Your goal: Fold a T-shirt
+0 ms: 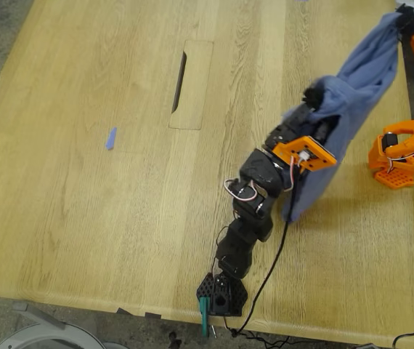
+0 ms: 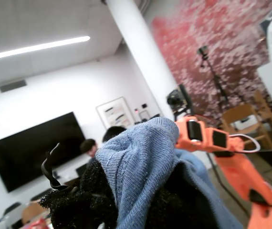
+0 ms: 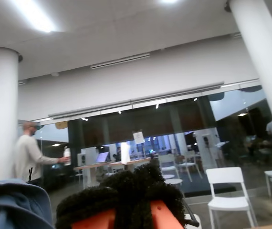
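T-shirt point(image 1: 352, 109) aloft, bunched, strung between both arms above tabletop point(image 1: 120, 218). First pincer point(image 1: 314, 97) clenched on cloth; second pincer point(image 1: 409, 20) looks likewise. Best: spread apart, lower flat, avoid snagging.

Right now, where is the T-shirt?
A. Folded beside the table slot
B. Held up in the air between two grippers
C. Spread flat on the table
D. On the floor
B: the T-shirt hangs bunched above the table, gripped by my first gripper and the orange arm's gripper.
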